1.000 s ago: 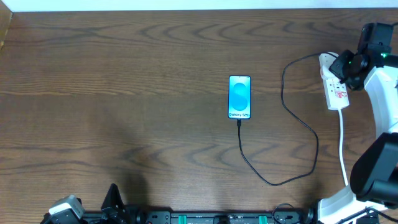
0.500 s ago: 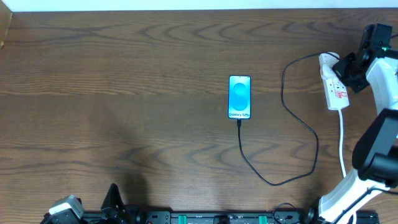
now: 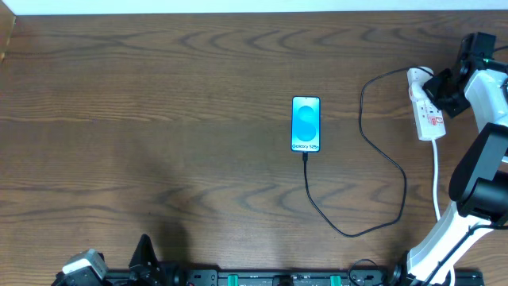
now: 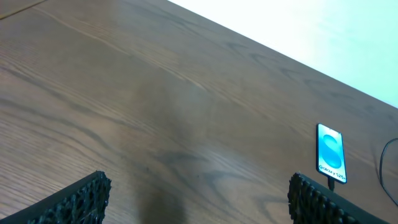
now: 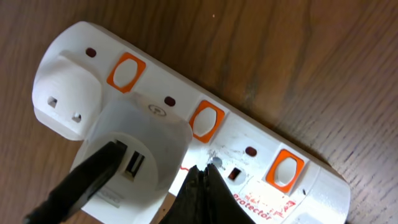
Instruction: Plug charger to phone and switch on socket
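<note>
The phone [image 3: 306,124] lies in the middle of the table with its blue screen up; it also shows in the left wrist view [image 4: 330,153]. The charger's thin black cable [image 3: 381,151] runs from the phone's near end in a loop to the white plug head [image 5: 134,162] seated in the socket [image 3: 427,111] at the far right. My right gripper [image 5: 202,177] is shut, empty, its tip just above the socket [image 5: 261,168] near the middle orange switch [image 5: 206,121]. My left gripper [image 4: 199,196] is open and empty, low at the near left.
The socket's white lead [image 3: 438,183] runs toward the near edge at the right. A second white plug [image 5: 65,99] sits at the socket's end. The table's far edge meets a white wall [image 3: 238,6].
The right arm has shifted slightly over the socket, from the strip's middle toward its right side. The phone, cable and left arm have not moved.
</note>
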`<act>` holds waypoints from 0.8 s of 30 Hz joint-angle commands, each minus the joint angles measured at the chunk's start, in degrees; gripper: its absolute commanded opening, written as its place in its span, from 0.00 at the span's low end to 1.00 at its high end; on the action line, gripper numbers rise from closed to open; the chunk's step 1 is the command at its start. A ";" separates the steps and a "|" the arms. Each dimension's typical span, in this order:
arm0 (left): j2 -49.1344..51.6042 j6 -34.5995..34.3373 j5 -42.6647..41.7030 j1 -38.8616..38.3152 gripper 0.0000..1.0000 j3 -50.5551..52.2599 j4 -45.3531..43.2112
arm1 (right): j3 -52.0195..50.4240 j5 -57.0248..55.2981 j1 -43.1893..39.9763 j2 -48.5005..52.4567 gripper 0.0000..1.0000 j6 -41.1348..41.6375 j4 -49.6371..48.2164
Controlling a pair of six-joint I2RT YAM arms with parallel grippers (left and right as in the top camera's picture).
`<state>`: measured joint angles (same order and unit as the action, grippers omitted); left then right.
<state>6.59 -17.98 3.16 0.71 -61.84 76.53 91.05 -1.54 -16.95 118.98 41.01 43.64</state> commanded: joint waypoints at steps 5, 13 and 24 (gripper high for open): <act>-0.50 0.15 0.35 0.28 0.91 0.07 0.04 | 1.18 -1.53 -0.26 0.22 0.01 0.72 -1.77; -0.50 0.15 0.35 0.28 0.91 0.07 0.04 | 1.18 -1.97 -0.26 1.70 0.01 0.50 -2.97; -0.50 0.15 0.35 0.28 0.91 0.07 0.04 | 1.18 -1.99 -0.26 2.19 0.01 0.48 -4.07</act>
<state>6.59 -17.98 3.16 0.71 -61.84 76.53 91.07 -3.49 -17.08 119.63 41.01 39.94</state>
